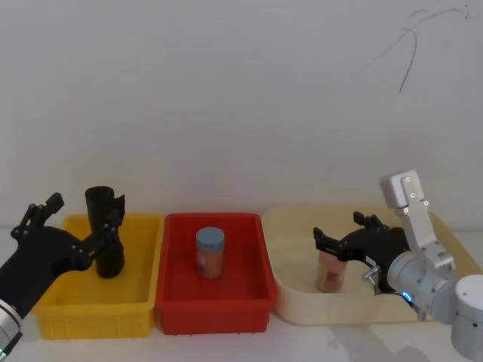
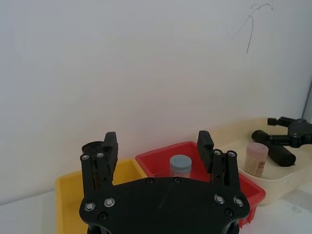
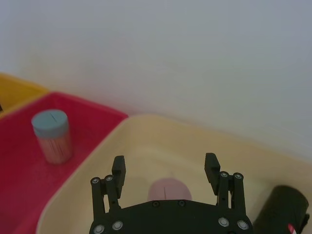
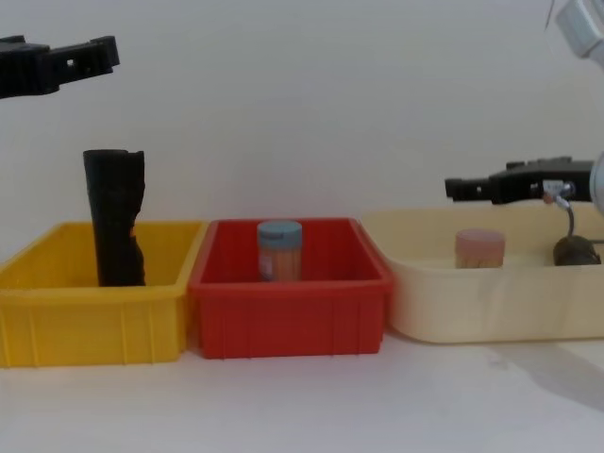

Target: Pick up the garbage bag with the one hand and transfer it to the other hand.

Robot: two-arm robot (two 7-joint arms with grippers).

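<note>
Hanging high at the far left, the left gripper [image 4: 58,57] sat well above the yellow bin [image 1: 75,311], and in its wrist view its two fingers [image 2: 110,146] stood wide apart with nothing between them. In the head view one finger overlapped the plain black roll [image 4: 113,217], but the chest view showed the gripper clear above that roll's top. The roll stood upright near the middle of the yellow bin, with a ragged upper end and no label to be seen.

Next to the right, touching the yellow bin's side, was the red bin [image 1: 211,313], and in it a blue-lidded jar [image 1: 210,251] stood upright near the middle.

Further right, the cream bin [image 1: 302,305] held a pink-lidded jar [image 1: 330,271], also upright. The right gripper [image 3: 165,163] hovered over this bin, reaching in from the right, with the jar's lid below it and between the lines of its fingers. Those fingers [image 3: 118,170] were spread apart and gripped nothing; the chest view showed them level and above the jar's top, not touching it.

The garbage bag [image 3: 283,208] lay on its side in the cream bin, to the right of the pink-lidded jar and beside the right gripper. A spot of red label showed at its lower edge in the right wrist view. Neither gripper was touching it.
</note>
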